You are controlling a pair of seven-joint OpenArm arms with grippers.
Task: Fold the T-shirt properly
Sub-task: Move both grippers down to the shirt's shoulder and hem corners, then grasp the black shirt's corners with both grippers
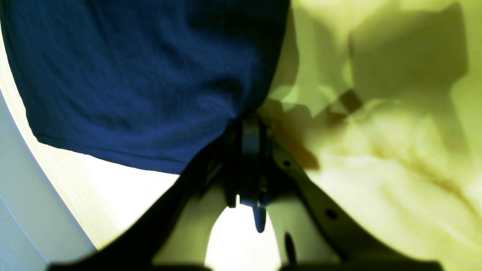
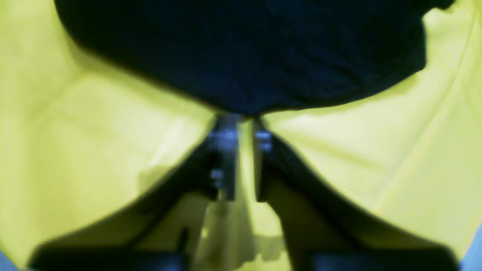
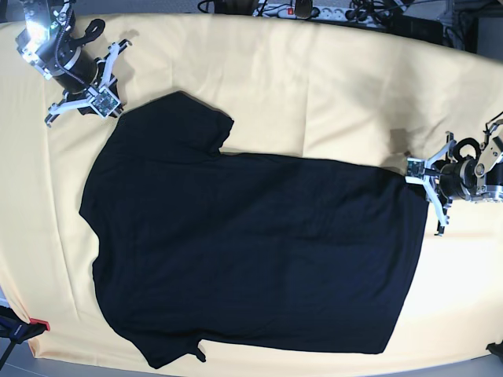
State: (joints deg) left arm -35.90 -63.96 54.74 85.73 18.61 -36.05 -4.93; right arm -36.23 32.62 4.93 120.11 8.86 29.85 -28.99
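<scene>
My left pincer [image 3: 414, 174] is clamped on the hem corner of the black T-shirt [image 3: 251, 259], lying flat on the table [image 3: 314, 86]. My right pincer [image 3: 100, 100] stands slightly apart at the sleeve. I should bring it onto the shirt and close it.

A pale yellow tablecloth [image 3: 314, 86] covers the whole work surface, rumpled into soft folds beside the left gripper [image 3: 414, 170] (its jaws pressed together). The black T-shirt [image 3: 251, 251] lies spread directly on the cloth, plain side up, reaching from the left gripper at its hem corner to the right gripper [image 3: 102, 100] at its sleeve. Bare cloth surrounds the shirt on every side.
</scene>
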